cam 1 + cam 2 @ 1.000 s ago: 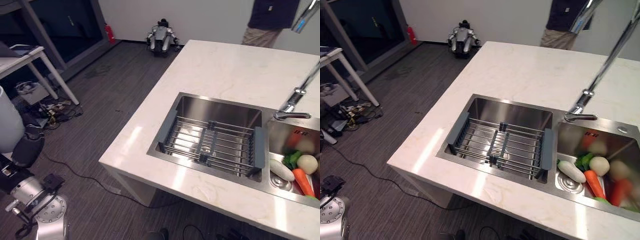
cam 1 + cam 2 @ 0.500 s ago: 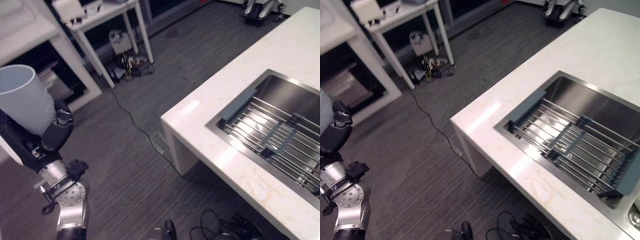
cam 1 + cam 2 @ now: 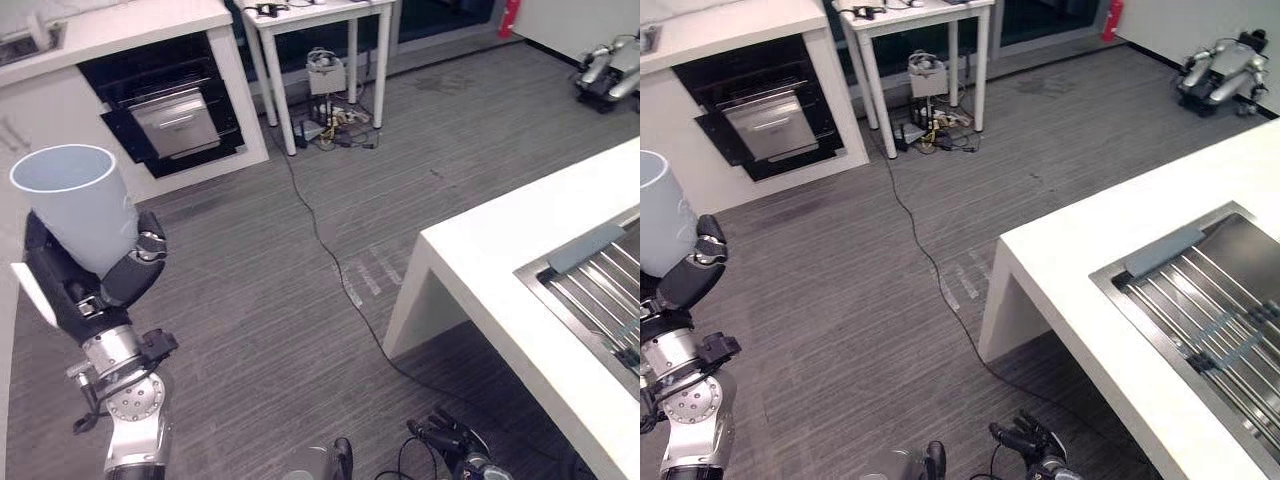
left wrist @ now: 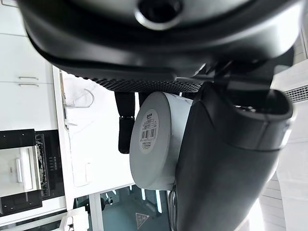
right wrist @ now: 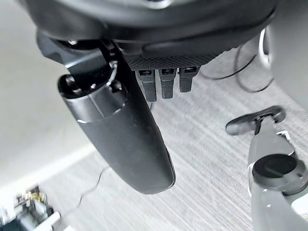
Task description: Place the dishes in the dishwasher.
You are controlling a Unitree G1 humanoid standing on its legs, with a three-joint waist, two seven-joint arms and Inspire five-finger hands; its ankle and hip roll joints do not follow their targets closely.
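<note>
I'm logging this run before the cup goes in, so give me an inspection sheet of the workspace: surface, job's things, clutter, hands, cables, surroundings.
Surface: white counter with a steel sink holding a wire rack; grey floor.
Job's things: pale cup, upright, mouth up, held in the left hand; open black appliance in a white cabinet across the floor, probably the dishwasher.
Clutter: boxes and gear under a white table.
Hands: left hand curled round the cup; right hand with straight fingers, holding nothing, above the floor.
Cables: a dark cable runs from under the table toward the counter base.
Surroundings: small legged robot on the floor; red extinguisher.
</note>
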